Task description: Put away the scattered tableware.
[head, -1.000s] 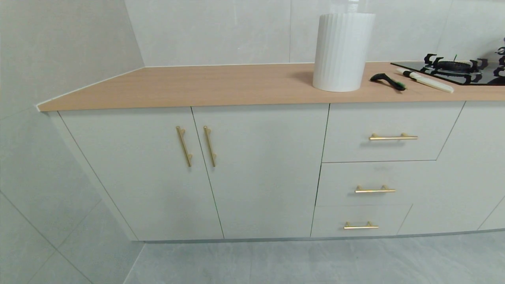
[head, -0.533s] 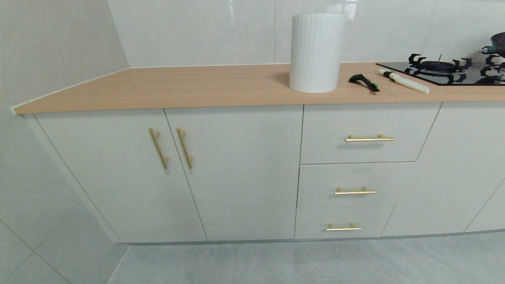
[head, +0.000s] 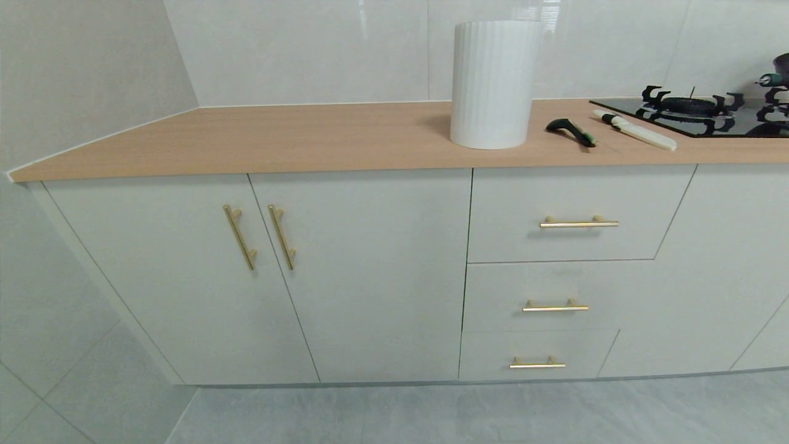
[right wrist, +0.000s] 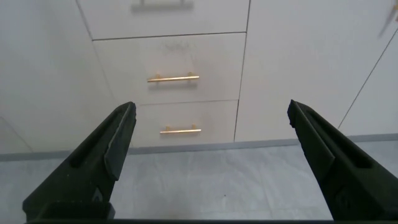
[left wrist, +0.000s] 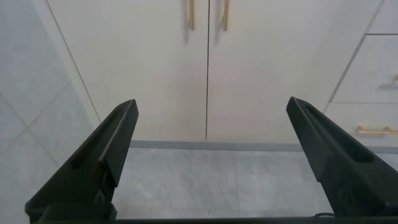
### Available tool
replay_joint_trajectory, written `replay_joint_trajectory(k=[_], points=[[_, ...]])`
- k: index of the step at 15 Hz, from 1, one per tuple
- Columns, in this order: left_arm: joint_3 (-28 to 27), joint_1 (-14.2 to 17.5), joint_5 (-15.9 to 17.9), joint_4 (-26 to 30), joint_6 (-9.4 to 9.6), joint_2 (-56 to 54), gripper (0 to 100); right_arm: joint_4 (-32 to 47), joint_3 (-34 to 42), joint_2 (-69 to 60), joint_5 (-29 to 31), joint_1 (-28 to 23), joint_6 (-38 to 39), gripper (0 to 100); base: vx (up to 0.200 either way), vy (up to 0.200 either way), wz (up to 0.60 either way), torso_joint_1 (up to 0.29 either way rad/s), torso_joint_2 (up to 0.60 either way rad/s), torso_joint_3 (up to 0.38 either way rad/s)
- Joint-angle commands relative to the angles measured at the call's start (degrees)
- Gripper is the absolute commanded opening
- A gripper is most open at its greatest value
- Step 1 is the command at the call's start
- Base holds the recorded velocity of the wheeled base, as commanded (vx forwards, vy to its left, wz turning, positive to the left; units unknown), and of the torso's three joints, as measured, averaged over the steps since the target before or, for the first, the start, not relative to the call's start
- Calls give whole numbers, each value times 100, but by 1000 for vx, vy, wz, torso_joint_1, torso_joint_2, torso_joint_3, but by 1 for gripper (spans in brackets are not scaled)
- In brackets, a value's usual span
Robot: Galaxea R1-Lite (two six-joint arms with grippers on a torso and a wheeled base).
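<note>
A wooden countertop (head: 308, 135) runs across the upper half of the head view. Right of centre on it stands a tall white ribbed container (head: 492, 83), upright. Just to its right lies a black-handled utensil (head: 570, 131) with a green tip, flat on the wood. A little further right lies a white knife (head: 635, 129), angled, its far end close to the edge of the black gas hob (head: 690, 108) at the upper right. The two pieces are near each other but not touching.

Below the counter, two pale cabinet doors (head: 185, 277) with gold bar handles fill the left and middle. A stack of three drawers (head: 579, 213) sits to the right, above a grey tiled floor (head: 431, 413).

The left gripper (left wrist: 211, 162) hangs low in front of the cabinet doors, its dark fingers (left wrist: 99, 168) spread wide and holding nothing. The right gripper (right wrist: 211, 162) hangs before the drawers, equally splayed and empty.
</note>
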State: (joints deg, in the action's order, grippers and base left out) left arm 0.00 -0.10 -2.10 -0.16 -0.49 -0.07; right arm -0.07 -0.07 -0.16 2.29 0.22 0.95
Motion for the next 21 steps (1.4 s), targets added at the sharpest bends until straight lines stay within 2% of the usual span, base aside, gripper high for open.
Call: replay_joint_trajectory(k=[1,11,12,14,17,19,21], points=[[0,1,-1,-2,-4,7,100,-1,-1,16,-1,4,2,100,200,0,0,2,2,7],[0,1,-1,-2,-13,7,100,-37,-54,16,-9,4,-253,100,0,0,0,0,0,0],[0,1,-1,-2,-4,7,100,-19,-1109,341,-141,48,-201,100,0,0,0,0,0,0],[0,1,-1,-2,-13,7,100,104,-1926,1545,-220,145,-165,100,0,0,0,0,0,0],[0,1,-1,-2,-13,7,100,78,-2480,3628,-572,154,-165,100,0,0,0,0,0,0],[0,1,-1,-2,-4,7,100,51,-2691,4788,-625,171,-174,100,0,0,0,0,0,0],[0,1,-1,-2,-4,7,100,42,-2840,6028,-607,400,-227,100,0,0,0,0,0,0]])
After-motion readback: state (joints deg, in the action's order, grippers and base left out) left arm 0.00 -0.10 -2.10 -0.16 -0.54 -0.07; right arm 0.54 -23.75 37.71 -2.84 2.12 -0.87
